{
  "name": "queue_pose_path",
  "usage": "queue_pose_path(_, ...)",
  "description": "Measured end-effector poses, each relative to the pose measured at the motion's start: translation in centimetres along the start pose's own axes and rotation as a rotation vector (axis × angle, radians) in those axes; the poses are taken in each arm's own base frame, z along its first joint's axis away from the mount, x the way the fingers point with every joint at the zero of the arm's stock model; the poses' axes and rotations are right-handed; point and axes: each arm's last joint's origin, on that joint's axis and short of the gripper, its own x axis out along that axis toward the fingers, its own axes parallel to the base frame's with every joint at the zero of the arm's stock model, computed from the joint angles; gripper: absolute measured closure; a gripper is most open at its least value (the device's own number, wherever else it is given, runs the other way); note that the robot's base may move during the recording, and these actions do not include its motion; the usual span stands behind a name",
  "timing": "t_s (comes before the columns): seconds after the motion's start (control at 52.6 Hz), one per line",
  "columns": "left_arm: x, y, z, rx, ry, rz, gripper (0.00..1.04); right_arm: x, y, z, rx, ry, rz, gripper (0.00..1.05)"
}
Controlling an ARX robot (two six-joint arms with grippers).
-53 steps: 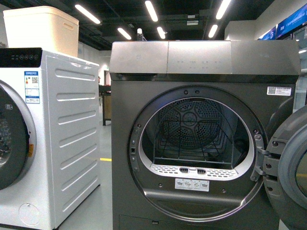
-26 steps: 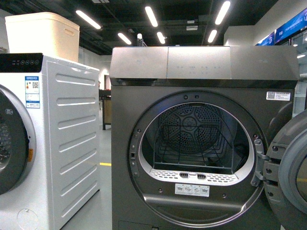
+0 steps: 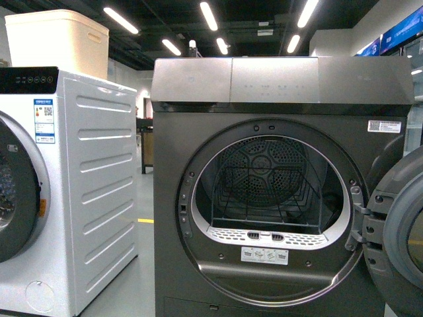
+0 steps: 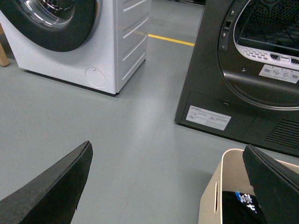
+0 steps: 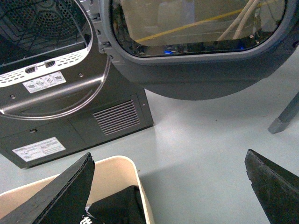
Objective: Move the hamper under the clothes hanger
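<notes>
Left gripper (image 4: 167, 145) and right gripper (image 5: 169, 153): jaws spread wide, empty. Hamper (image 4: 208, 205) stands on the floor below, rim beside one finger of each, ungrasped. Beyond: dryer (image 3: 277, 185). Clothes hanger not identifiable; relocation judged outstanding.

Grey dryer (image 3: 277, 86) fills centre frame, door (image 3: 402, 238) swung open at right edge, wire rack (image 3: 264, 195) in plain sight inside the drum. White washer (image 3: 79, 185) to its left, narrow gap btwn them. Beige tub (image 3: 56, 39) sits on top of washer. Yellow floor line (image 3: 145, 220) in the gap, strip lights (image 3: 208, 14) overhead.
</notes>
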Motion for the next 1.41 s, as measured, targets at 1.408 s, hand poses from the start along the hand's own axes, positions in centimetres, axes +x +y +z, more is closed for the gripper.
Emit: queue_pose_path(1.408, 19.2, -13.1, -13.6, 0.188, 0.603, -0.194, 0.07, 17.3, 5.7, -9.7, -0.194, 0.591, 0.209, 0.08)
